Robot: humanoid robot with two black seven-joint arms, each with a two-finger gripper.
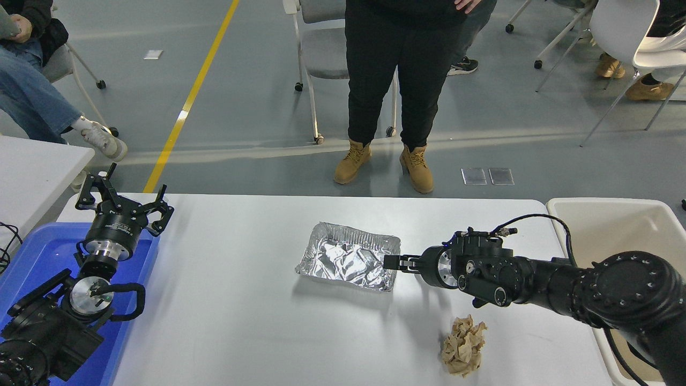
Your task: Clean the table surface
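My right gripper (392,262) meets the foil tray's (348,257) right rim, and I cannot tell how its jaws stand. My right arm hides part of the beige tub (605,220), which the right edge crops.

One high head view looks forward, down over the table surface (241,321)

bright, even overhead light; sharp focus, soft shadows.
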